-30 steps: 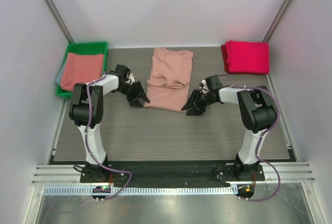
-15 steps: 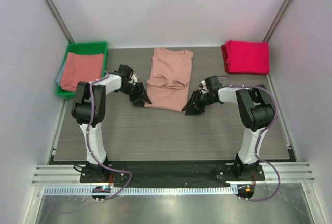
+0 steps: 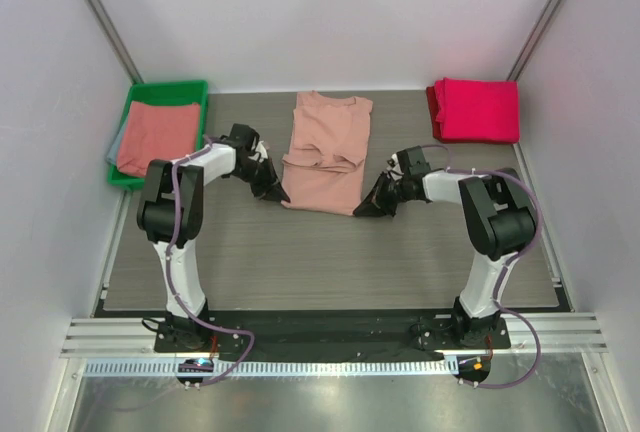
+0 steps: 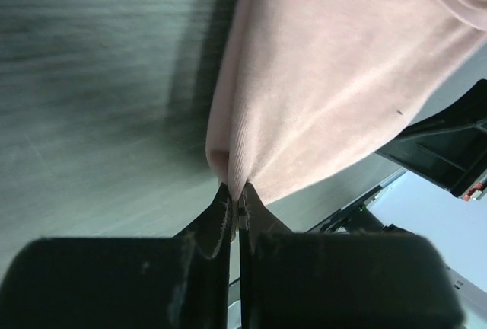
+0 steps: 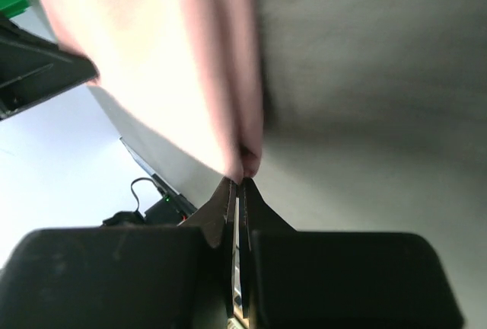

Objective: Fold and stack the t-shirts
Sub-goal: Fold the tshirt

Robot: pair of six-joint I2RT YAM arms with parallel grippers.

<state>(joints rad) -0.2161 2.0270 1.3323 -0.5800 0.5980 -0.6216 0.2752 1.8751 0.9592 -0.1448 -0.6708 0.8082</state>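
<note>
A dusty salmon-pink t-shirt (image 3: 325, 152) lies lengthwise in the middle of the table, its sides folded in. My left gripper (image 3: 277, 195) is shut on its near left corner. In the left wrist view the fingertips (image 4: 237, 196) pinch a fold of the pink cloth (image 4: 335, 93). My right gripper (image 3: 362, 209) is shut on the near right corner, and the right wrist view shows the cloth (image 5: 175, 62) nipped between the tips (image 5: 242, 184). A folded magenta t-shirt pile (image 3: 478, 110) sits at the back right.
A green bin (image 3: 170, 86) stands at the back left with a salmon t-shirt (image 3: 155, 137) and a grey one inside. White walls enclose the table on three sides.
Both grippers were open beside the pink t-shirt's near corners; each has slid in to its corner and closed on the cloth.
</note>
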